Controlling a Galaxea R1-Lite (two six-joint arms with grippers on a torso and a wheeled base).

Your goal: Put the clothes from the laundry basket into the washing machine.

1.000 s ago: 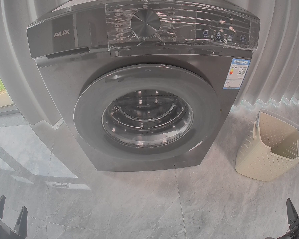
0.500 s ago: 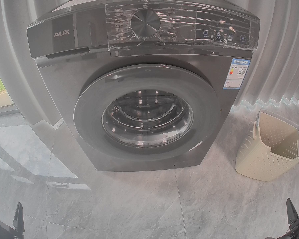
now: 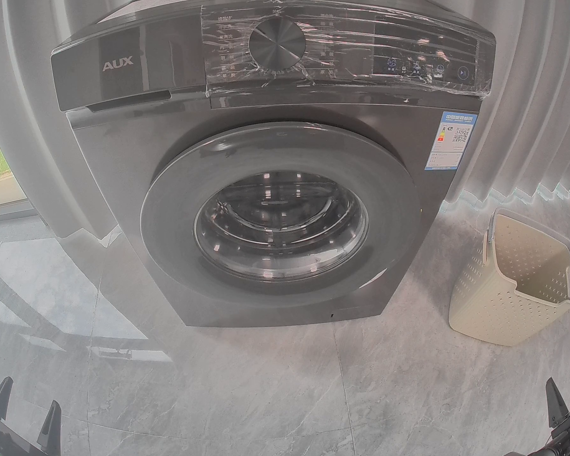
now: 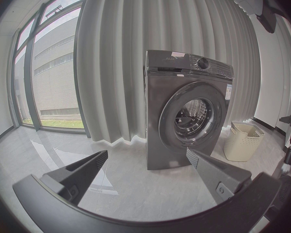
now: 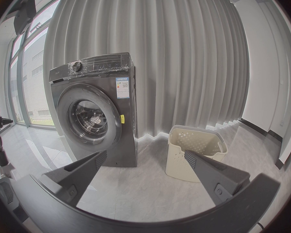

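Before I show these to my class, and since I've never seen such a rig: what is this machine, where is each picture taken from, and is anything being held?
This is a two-armed robot; each arm ends in a two-fingered gripper. One picture is from a camera on its head, looking down. The other two are from cameras on its wrists, showing that arm's dark fingers up close. On the tiled floor stands a washing machine, its round door shut. A cream laundry basket stands to the robot's right of it, apart from it; what shows of its inside looks bare. The left gripper and right gripper are open and hold nothing.
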